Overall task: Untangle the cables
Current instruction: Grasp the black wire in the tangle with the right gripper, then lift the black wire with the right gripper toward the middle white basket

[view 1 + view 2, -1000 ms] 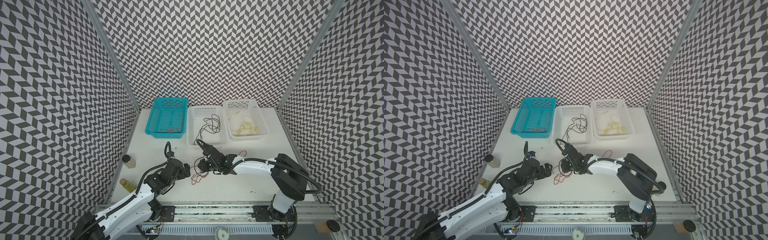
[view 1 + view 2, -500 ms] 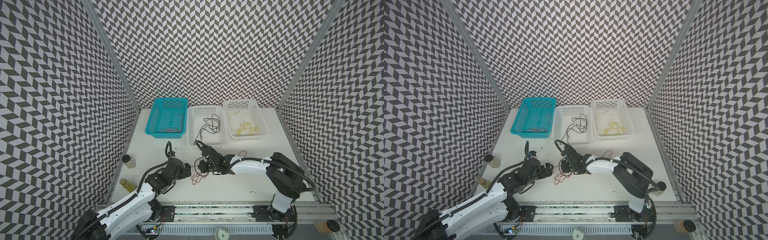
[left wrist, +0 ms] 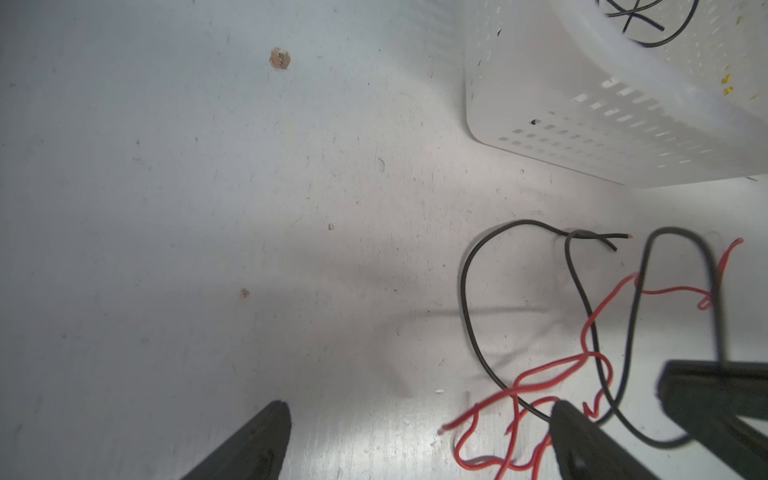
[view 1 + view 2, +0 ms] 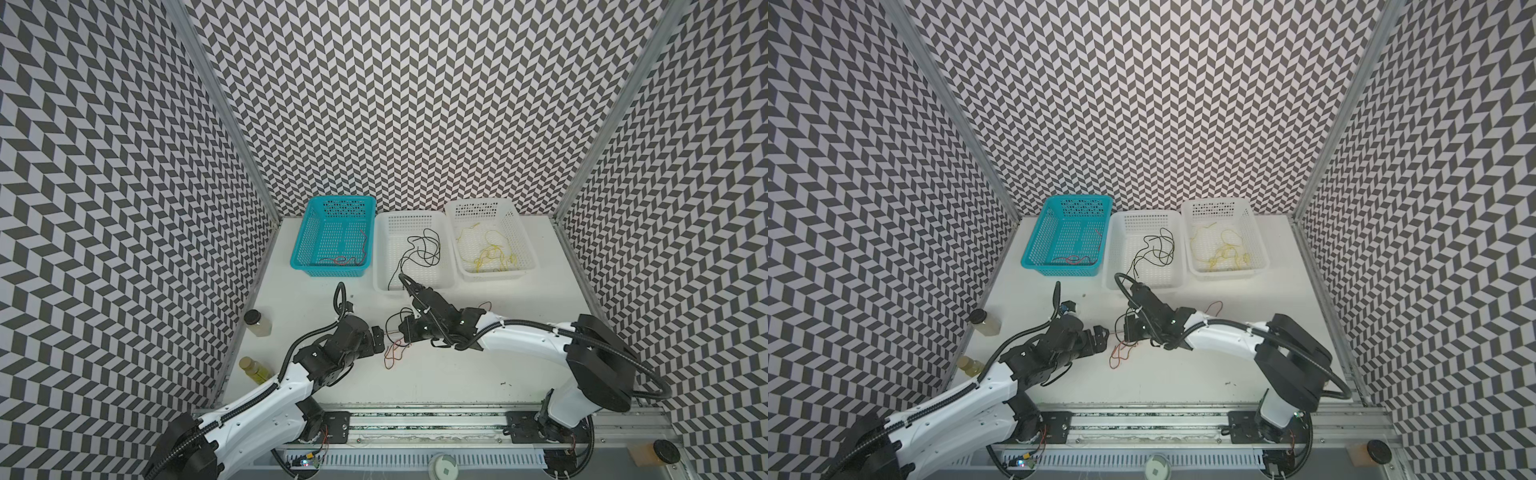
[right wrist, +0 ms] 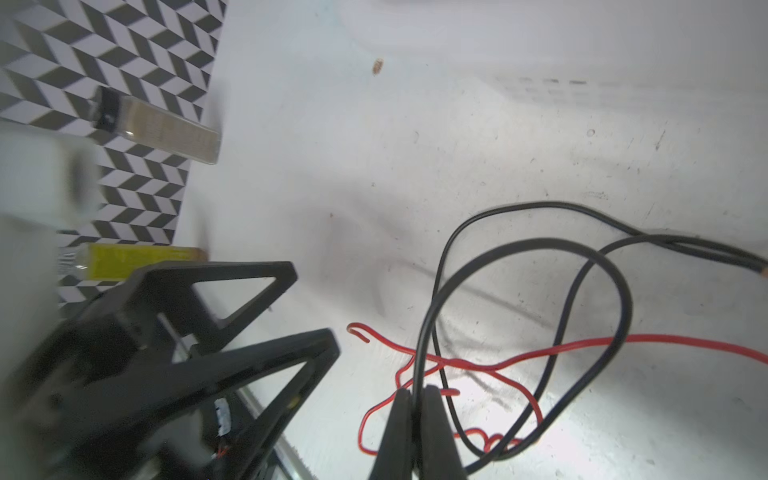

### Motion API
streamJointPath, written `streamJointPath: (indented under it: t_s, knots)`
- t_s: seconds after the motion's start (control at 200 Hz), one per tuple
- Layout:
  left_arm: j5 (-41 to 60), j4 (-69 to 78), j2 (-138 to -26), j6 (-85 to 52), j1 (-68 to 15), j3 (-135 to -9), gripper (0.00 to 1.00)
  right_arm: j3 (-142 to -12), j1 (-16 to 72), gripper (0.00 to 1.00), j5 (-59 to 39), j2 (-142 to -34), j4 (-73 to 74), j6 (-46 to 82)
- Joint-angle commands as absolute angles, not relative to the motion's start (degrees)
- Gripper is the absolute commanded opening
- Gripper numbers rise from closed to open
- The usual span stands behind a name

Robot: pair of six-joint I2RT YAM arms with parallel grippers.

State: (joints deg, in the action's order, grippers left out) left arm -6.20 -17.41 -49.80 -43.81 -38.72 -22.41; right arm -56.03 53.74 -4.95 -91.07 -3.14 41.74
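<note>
Both top views look steeply down from high above the metal front rail [image 4: 415, 428] toward the chevron-patterned back wall [image 4: 415, 104], taking in the whole white tabletop [image 4: 436, 382]. Each wrist camera sits low and close to that tabletop: the left faces the white perforated plastic basket [image 3: 582, 124], the right the chevron-patterned left side wall [image 5: 124, 50]. All four share the thin red and black cables [image 5: 536, 240]

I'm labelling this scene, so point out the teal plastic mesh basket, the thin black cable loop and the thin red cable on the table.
Teal plastic mesh basket [image 4: 328, 271]: a top view, front wall.
Thin black cable [image 5: 540, 240]: right wrist view, bend of loop.
Thin red cable [image 5: 648, 338]: right wrist view, straight stretch.
</note>
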Motion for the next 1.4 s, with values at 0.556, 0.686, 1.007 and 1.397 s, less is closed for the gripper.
streamJointPath:
  t_s: [0.556,0.686,1.007,1.397]
  knots:
    - [-5.3,-15.8,-52.1,-42.7,-39.5,-25.3,0.98,-60.4,54.1,0.00,-5.6,-68.1,-9.6,29.3]
    - [-5.0,-16.0,-52.4,-42.0,-39.6,-26.4,0.98,-64.2,54.1,0.00,-5.1,-65.8,-12.2,27.0]
    - [-4.7,-15.9,-54.7,-40.8,-39.7,-28.6,0.98,-78.1,54.0,0.00,-3.9,-66.5,-22.1,22.4]
    - [-5.0,-16.0,-53.4,-40.8,-40.2,-27.0,0.97,-97.3,54.0,0.00,-2.7,-70.6,-30.7,17.9]
